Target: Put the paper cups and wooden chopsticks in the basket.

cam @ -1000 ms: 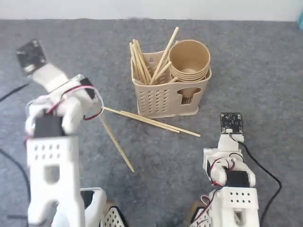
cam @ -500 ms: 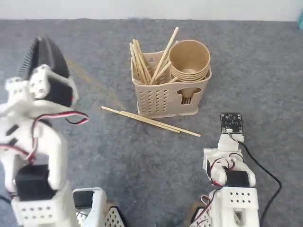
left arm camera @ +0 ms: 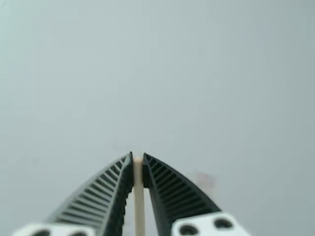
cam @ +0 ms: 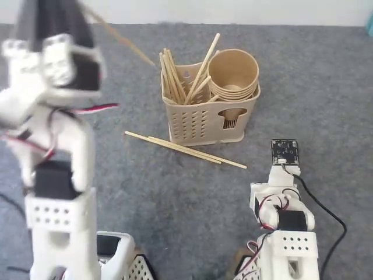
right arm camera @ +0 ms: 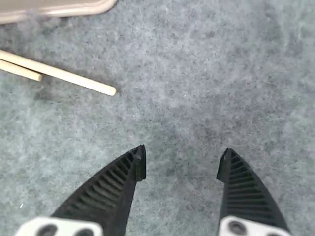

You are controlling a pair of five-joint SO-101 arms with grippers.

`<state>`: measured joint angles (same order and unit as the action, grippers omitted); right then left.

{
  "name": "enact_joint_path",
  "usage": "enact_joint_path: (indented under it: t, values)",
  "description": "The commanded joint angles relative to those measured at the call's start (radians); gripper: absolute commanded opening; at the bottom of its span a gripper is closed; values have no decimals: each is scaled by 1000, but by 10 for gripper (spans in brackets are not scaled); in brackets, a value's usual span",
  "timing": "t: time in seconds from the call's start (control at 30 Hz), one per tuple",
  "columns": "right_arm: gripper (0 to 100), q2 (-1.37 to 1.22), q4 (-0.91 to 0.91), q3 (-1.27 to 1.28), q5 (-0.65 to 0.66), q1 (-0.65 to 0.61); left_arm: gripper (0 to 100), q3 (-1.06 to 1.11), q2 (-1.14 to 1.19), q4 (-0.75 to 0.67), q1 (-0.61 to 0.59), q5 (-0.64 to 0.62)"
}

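**Step in hand: transfer one chopstick to the basket.**

The left gripper (left arm camera: 137,158) is closed on the held chopstick (cam: 119,38), which shows in the narrow gap between the jaws. In the high view the arm is raised. The stick slants down from it toward the basket (cam: 204,125), and its free end is close to the rim beside the stored chopsticks (cam: 175,79). The paper cups (cam: 233,73) sit nested in the neighbouring compartment. Two loose chopsticks (cam: 183,149) lie side by side on the surface (cam: 315,87), just in front of the basket. The right gripper (right arm camera: 182,160) is partly open, holds nothing, and hangs over the surface near the tips of the loose sticks.

Recommended procedure:

1. Bring the free end over the open part of the chopstick compartment before lowering.
2. Tilt the stick toward vertical so it enters tip first and clears the leaning sticks.
3. Lower until the tip is below the rim, then open the gripper.

Caution: most of the stick projects beyond the grip, so it may pivot. Move slowly. Early release probably sends it off the rim onto the surface.
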<state>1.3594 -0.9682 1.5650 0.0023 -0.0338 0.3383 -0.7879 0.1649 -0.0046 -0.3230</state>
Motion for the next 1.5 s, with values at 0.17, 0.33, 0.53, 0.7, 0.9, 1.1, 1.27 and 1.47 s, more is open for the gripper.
enact_joint_path:
  t: [0.17, 0.33, 0.53, 0.7, 0.9, 1.1, 1.27, 1.47]
  values:
    - [245, 19, 1, -15, 12, 21, 11, -16, 120, -32, 83, 110]
    - [245, 19, 1, -15, 12, 21, 11, 42, 167, -110, 84, 110]
    - [245, 19, 1, -15, 12, 21, 11, 142, 193, -173, 141, 110]
    - [245, 19, 1, -15, 12, 21, 11, 216, 193, -173, 199, 161]
    - [245, 19, 1, -15, 12, 21, 11, 209, 189, -175, 235, 158]
    - [245, 19, 1, -17, 12, 21, 11, 199, 195, -166, 252, 161]
    - [245, 19, 1, -17, 12, 21, 11, 213, 195, -170, 258, 157]
    - [245, 19, 2, -18, 14, 21, 11, 30, 195, -161, 241, 51]
